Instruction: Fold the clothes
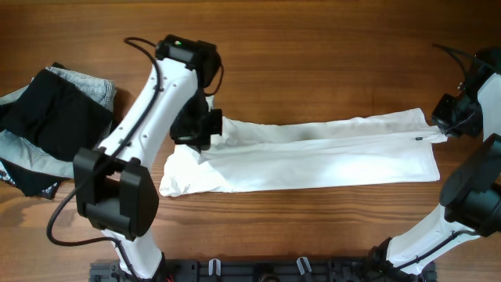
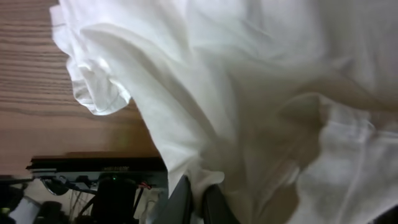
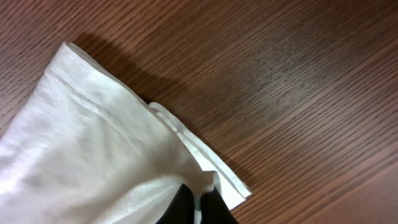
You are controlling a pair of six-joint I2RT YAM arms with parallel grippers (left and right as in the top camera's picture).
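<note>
Both claws are pinched tight on the white shirt point(image 1: 329, 153). The left claw point(image 1: 205, 130) grips the bunched-up end on the left side, and its own camera shows thin cloth squeezed between its dark fingers point(image 2: 180, 202). The right claw point(image 1: 448, 124) grips the far right end, with the sewn edge caught between its fingers point(image 3: 177, 208). The shirt lies long and flat across the middle of the brown wooden table point(image 1: 313, 39), stretched between the two claws, with wrinkles near the left end. From above, the white left arm point(image 1: 149, 110) hides a bit of that end. At the far left a black cloth point(image 1: 51, 117) sits on a grey cloth point(image 1: 94, 84), apart from the shirt.
</note>
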